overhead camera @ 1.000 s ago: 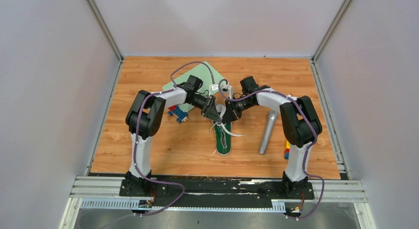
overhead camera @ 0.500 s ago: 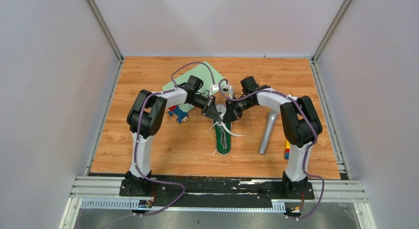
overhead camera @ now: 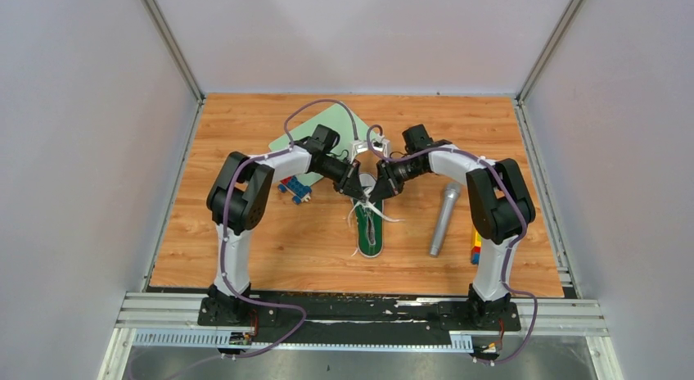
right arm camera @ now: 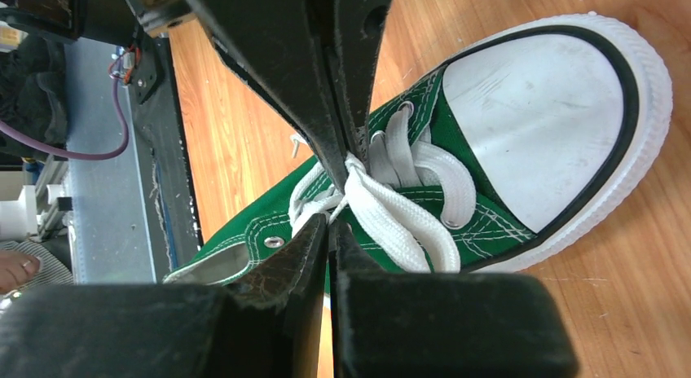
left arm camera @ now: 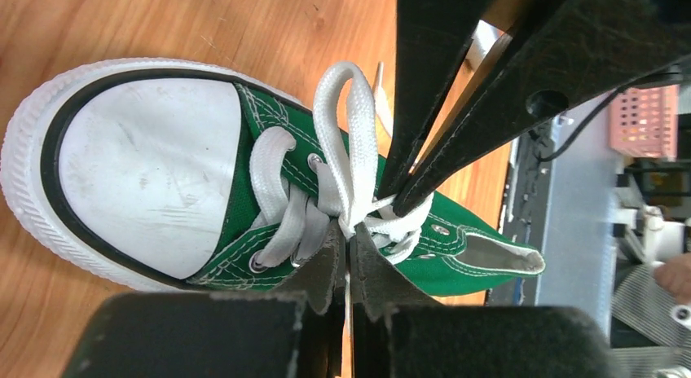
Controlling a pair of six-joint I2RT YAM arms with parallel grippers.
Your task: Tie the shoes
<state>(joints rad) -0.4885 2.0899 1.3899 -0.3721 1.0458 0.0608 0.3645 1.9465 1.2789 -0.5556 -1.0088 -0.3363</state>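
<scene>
The green sneaker (overhead camera: 371,237) lies mid-table with its heel toward the arm bases. Its white toe cap shows in the left wrist view (left arm camera: 147,166) and the right wrist view (right arm camera: 538,117). Both grippers meet over the lacing, tip to tip. My left gripper (overhead camera: 358,189) is shut on a white lace at the crossing (left arm camera: 351,241). A lace loop (left arm camera: 346,125) stands out from there. My right gripper (overhead camera: 378,192) is shut on the other lace (right arm camera: 330,229), with a loop (right arm camera: 407,223) lying across the tongue. Loose lace ends (overhead camera: 389,219) trail to both sides of the shoe.
A grey microphone (overhead camera: 443,219) lies to the right of the shoe. Blue toy bricks (overhead camera: 293,188) sit to its left, and coloured blocks (overhead camera: 475,247) lie by the right arm. A pale green board (overhead camera: 327,122) lies behind the left arm.
Both grippers have shifted slightly toward the far end of the shoe; the left one has closed at the lace crossing and the right one stays shut there. The arm cables arch a little higher. The shoe has not moved.
</scene>
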